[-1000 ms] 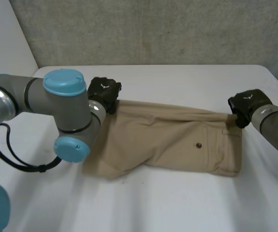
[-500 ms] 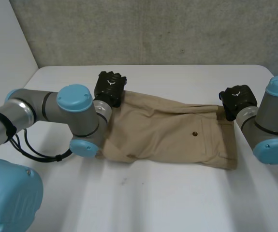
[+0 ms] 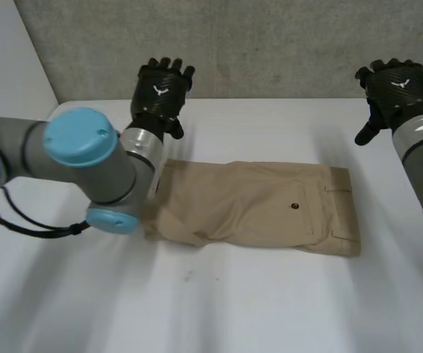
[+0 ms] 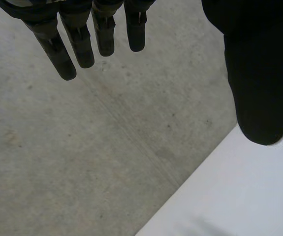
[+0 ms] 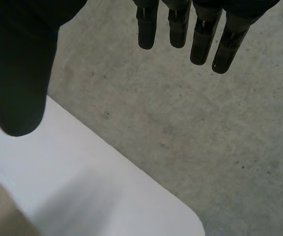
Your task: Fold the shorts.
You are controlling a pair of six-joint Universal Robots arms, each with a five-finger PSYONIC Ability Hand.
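table (image 3: 270, 309): white, rounded far corner | wall (image 3: 270, 44): grey concrete, behind table's far edge

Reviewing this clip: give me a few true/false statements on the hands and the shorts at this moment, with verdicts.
1. Both hands have straight fingers and hold nothing. True: the left hand and the right hand are open.
2. The left hand pinches an edge of the shorts. False: it is up by the table's far edge, apart from the cloth.
3. The shorts lie on the white table with a small dark button showing on top. True.
4. The right hand presses on the shorts' waistband. False: it is above the table's far right corner, not touching the shorts.
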